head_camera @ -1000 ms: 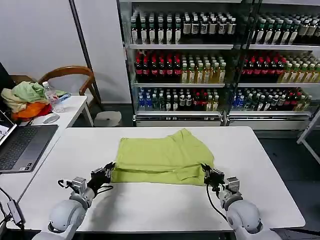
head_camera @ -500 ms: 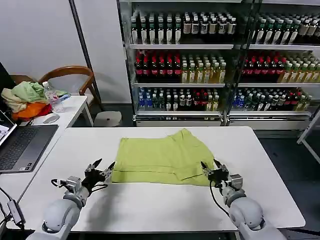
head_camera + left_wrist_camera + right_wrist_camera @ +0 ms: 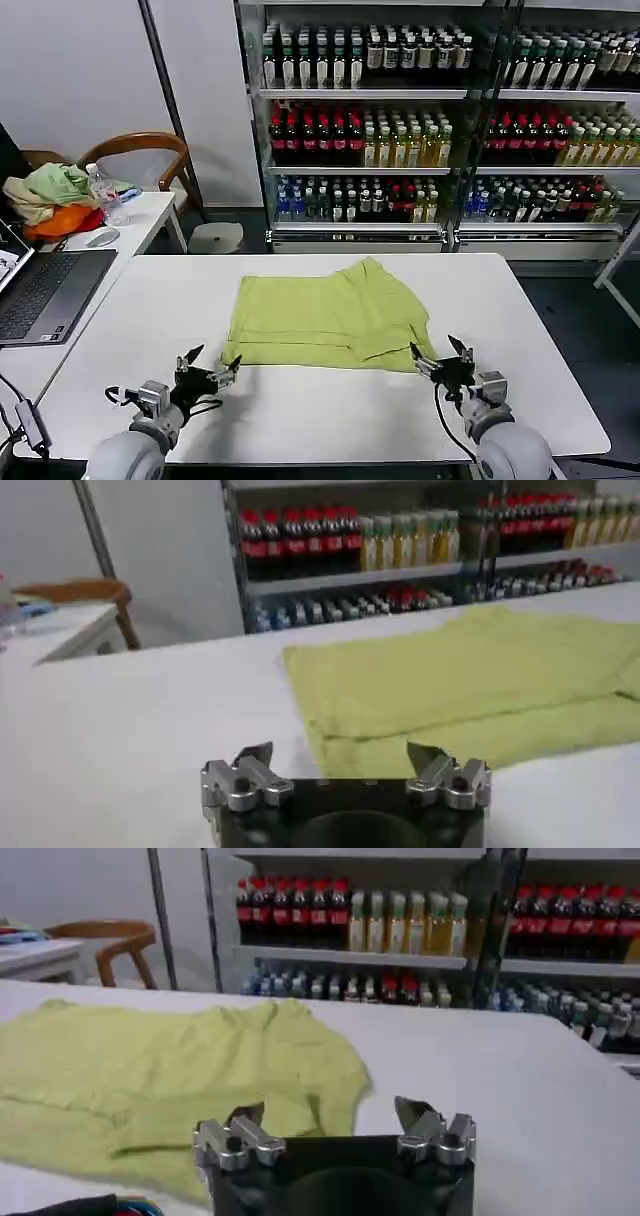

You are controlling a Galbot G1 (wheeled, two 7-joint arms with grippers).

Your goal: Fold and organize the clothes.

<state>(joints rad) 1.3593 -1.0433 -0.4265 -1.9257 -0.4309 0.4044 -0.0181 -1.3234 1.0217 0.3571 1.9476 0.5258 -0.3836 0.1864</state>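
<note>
Both hands have withdrawn toward the bench's (image 3: 300,420) near edge since the earlier frames. The left hand (image 3: 207,366) and right hand (image 3: 441,358) are spread, clear of the folded T-shirt (image 3: 320,318), which lies flat at bench centre.

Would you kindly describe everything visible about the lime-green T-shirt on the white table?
The lime-green T-shirt is plain, unprinted, thin soft fabric, lying flat and partly folded on the white table. Its near hem is doubled over in a band, and one rumpled part peaks toward the far edge. Nothing grips it: the left end effector and right end effector sit open just off its near corners, apart from the cloth.
</note>
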